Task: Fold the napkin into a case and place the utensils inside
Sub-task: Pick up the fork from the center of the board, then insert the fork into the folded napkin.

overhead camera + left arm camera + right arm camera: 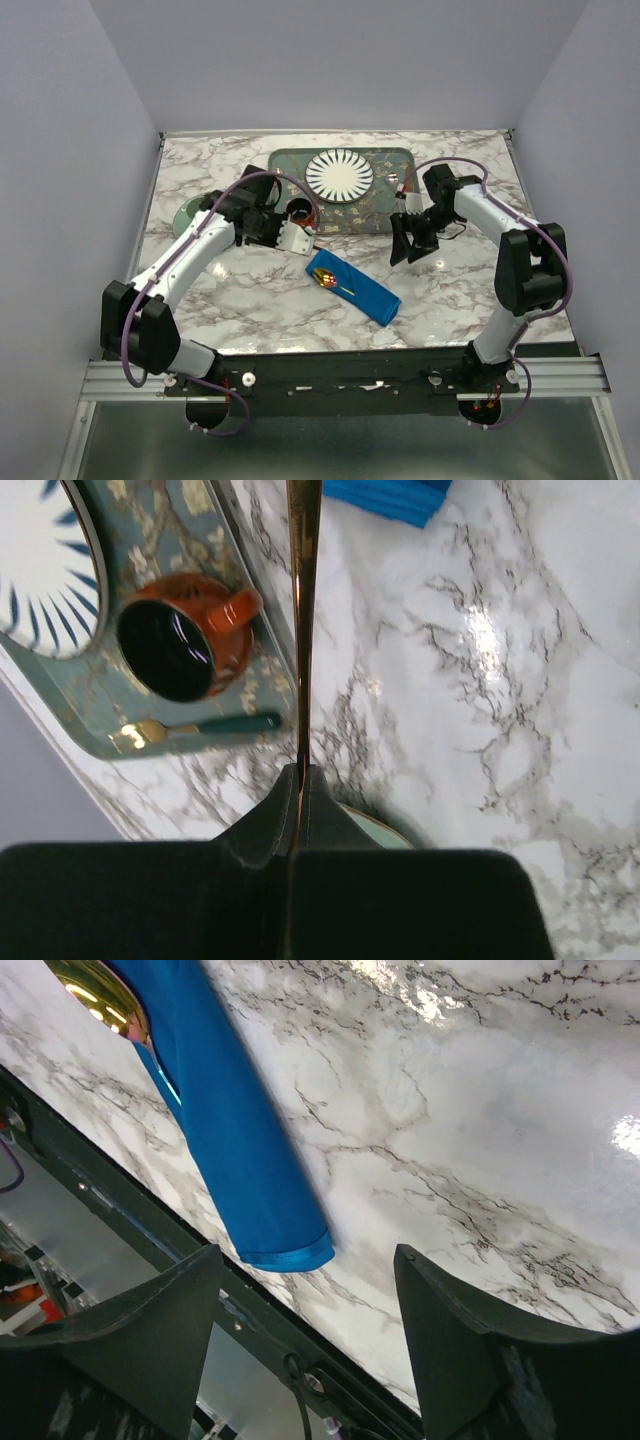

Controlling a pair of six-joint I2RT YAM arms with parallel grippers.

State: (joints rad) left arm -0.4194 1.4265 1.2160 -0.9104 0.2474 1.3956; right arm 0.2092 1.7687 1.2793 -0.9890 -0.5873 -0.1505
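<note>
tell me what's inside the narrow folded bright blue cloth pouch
A small spoon with an iridescent gold bowl pokes from one end of the pouch; cloth covers most of its handle. Anything deeper is hidden.

Tray (290,168), striped plate (339,174), orange mug (182,640) (dark inside), marble table (250,290)

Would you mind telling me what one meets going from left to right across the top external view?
Green dish → left gripper, shut on the copper fork → blue case → right gripper, open.
</note>
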